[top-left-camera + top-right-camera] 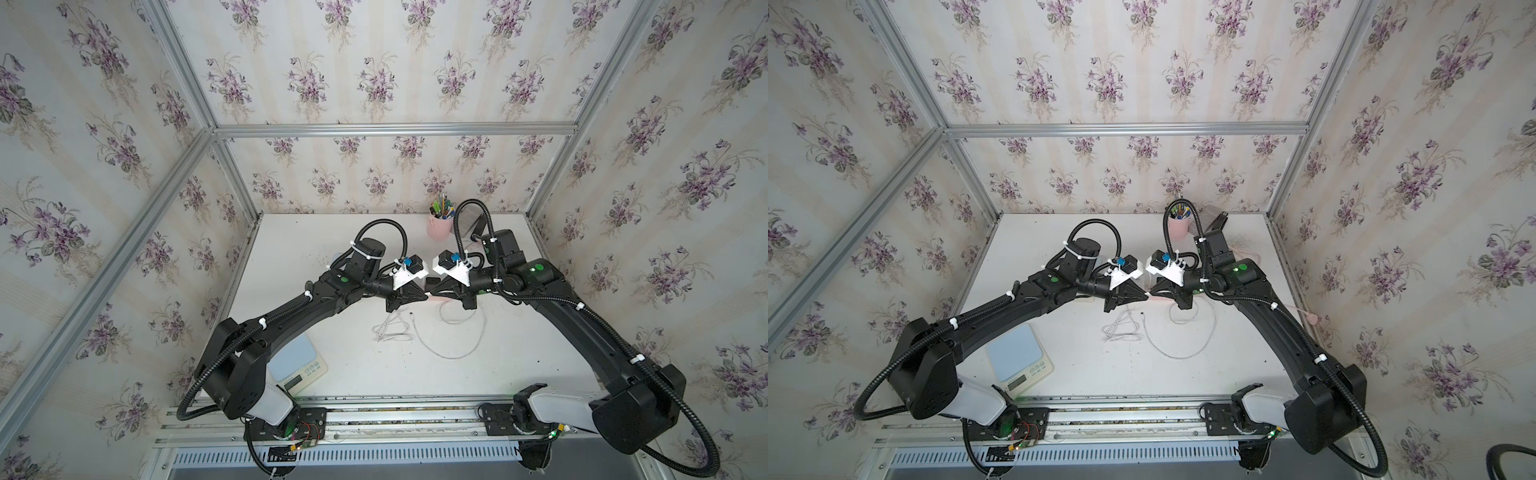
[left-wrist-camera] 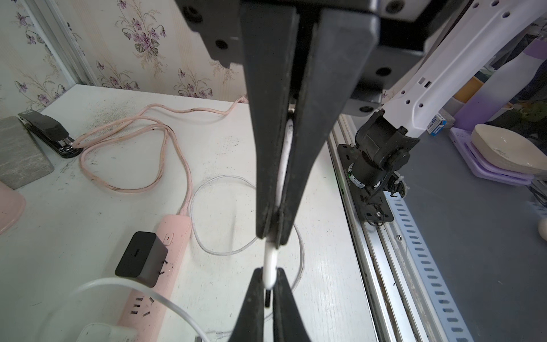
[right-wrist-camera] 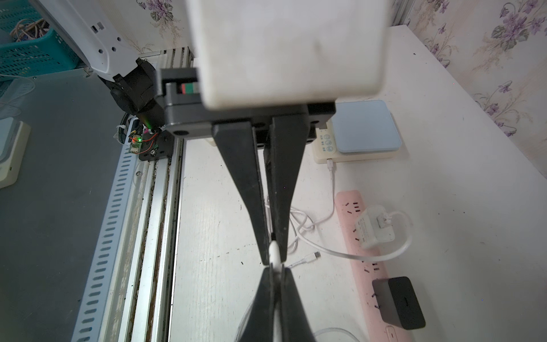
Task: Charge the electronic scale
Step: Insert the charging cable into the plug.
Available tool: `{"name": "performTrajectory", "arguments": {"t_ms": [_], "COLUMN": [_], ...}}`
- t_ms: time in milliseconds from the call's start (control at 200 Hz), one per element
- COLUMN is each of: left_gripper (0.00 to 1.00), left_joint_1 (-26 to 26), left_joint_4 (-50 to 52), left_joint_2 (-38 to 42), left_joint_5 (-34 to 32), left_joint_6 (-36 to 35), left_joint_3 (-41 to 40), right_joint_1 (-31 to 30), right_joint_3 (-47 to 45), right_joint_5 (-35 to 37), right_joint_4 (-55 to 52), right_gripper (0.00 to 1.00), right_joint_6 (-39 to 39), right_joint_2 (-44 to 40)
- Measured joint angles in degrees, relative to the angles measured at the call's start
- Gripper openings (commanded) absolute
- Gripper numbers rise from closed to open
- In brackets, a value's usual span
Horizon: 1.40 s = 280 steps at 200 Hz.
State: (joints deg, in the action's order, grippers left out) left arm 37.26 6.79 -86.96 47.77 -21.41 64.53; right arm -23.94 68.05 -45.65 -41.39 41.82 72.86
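Observation:
The electronic scale (image 1: 297, 357) (image 3: 364, 127), blue top on a cream body, sits on the table behind my left arm with a white cable (image 3: 331, 171) plugged into its side. Both grippers meet tip to tip over the middle of the table. A white cable plug (image 2: 270, 260) (image 3: 273, 251) spans the two. My left gripper (image 2: 269, 271) (image 1: 424, 296) is shut on its end. My right gripper (image 3: 275, 268) (image 2: 270, 234) (image 1: 431, 296) is shut on it from the opposite side. The pink power strip (image 2: 171, 245) (image 3: 349, 207) lies just beneath, carrying a black adapter (image 2: 140, 257) and a white adapter (image 3: 374, 228).
Loose white cable loops (image 1: 449, 345) lie in front of the grippers, one free end (image 3: 315, 255) near the strip. A pink pen cup (image 1: 439, 226), a black stapler (image 2: 50, 133) and a grey block (image 2: 20, 154) stand at the back. The arm rail (image 1: 395, 415) runs along the front edge.

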Motion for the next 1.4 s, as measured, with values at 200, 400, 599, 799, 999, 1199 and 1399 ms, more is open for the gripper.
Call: {"name": "performTrajectory", "arguments": {"t_ms": [200,400,599,799,999,1199,1399], "left_gripper": [0.0,0.0,0.0,0.0,0.0,0.0,0.05], "left_joint_1": [-0.17,-0.48,-0.28,0.63,2.19,2.6,2.62], "left_joint_4": [-9.66,-24.57,-38.53,-46.88,-50.88,-53.81,-54.77], "left_joint_2": [1.81,2.08,0.5,-0.42,-1.68,-2.4,-2.38], "left_joint_5": [-0.37,-1.73,-3.82,-6.78,-8.2,-8.46,-8.35], "left_joint_6": [8.59,21.27,33.24,40.81,44.24,46.14,46.99], "left_joint_3": [-4.96,-10.49,-12.17,-12.22,-11.78,-11.78,-11.8], "right_joint_1": [4.09,10.84,10.32,8.9,8.5,8.5,8.52], "right_joint_3": [-7.37,-13.18,-20.46,-24.81,-25.86,-25.97,-25.94], "right_joint_5": [0.02,-5.9,-14.51,-16.5,-15.3,-13.99,-14.49], "right_joint_4": [13.33,30.71,45.99,57.81,66.1,69.72,71.19], "right_gripper": [0.91,0.83,0.8,0.54,0.29,0.0,0.0], "right_joint_6": [-15.39,-41.51,-59.41,-69.07,-76.32,-79.41,-79.41], "right_joint_2": [-5.46,-7.19,-7.45,-9.81,-8.52,-7.85,-7.56]}}
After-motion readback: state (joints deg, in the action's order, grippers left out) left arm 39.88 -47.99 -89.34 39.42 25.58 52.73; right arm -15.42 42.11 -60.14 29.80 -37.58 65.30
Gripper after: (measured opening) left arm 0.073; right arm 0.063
